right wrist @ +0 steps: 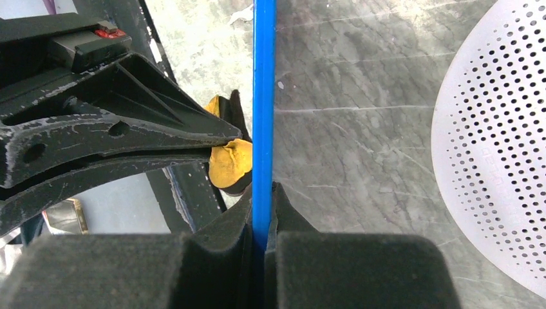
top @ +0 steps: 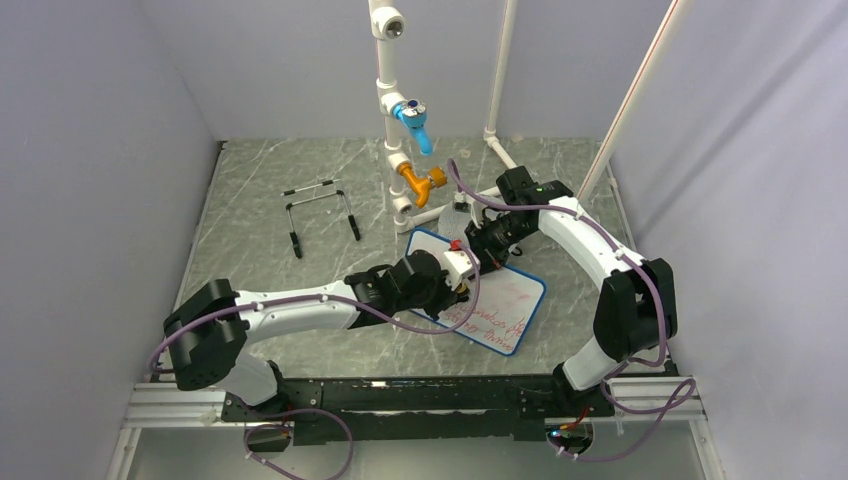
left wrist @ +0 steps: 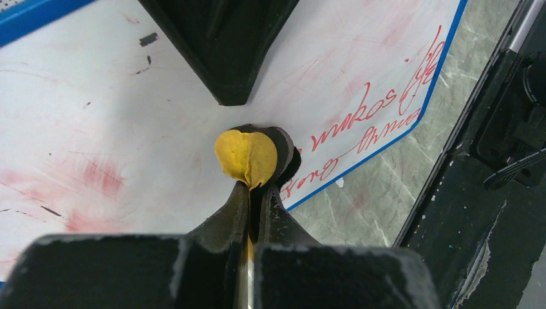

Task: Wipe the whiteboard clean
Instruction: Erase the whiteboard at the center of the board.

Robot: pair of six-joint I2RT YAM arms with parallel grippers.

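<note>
Yellow pad (left wrist: 244, 158) sits squeezed in the low, stretched-out left gripper (left wrist: 257, 193) on the whiteboard (top: 515, 292); the right gripper (right wrist: 263, 196) pinches its edge.

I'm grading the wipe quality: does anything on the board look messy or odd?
Yes. The whiteboard carries pink smears where red ink looks spread, not lifted, plus small black flecks. Red writing is unwiped near the corner beside the left claw and its yellow pad.

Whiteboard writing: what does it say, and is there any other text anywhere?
"makos" (roughly): red handwriting on the whiteboard.
Other red words there: too scrawled to read.
Faint marks on the perforated disc: maybe lettering, unreadable.
</note>
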